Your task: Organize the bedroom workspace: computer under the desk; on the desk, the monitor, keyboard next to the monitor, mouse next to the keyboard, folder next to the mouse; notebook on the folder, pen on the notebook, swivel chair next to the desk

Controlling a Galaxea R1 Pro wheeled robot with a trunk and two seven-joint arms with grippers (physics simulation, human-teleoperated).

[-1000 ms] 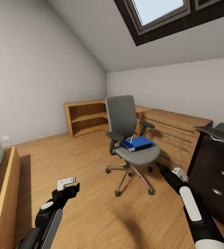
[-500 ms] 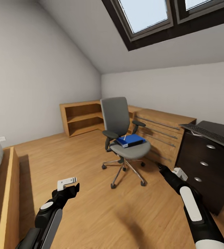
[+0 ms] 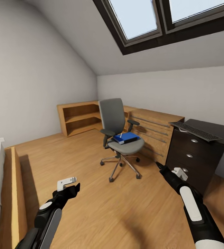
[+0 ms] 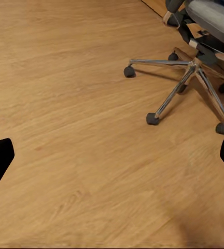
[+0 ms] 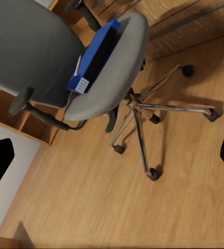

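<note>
blue folder (image 3: 127, 137) on swivel chair (image 3: 117, 121), keyboard (image 3: 194, 131) on desk (image 3: 214, 130)

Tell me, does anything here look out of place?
Yes: a blue folder lies on the chair seat instead of the desk, with a thin white pen on top. Nothing looks spilled or broken.

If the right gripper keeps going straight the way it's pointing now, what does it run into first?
Probably the swivel chair: the right gripper looks along its fingers at the chrome base, with bare floor before it. Depth is unclear, so it may touch floor first.
</note>
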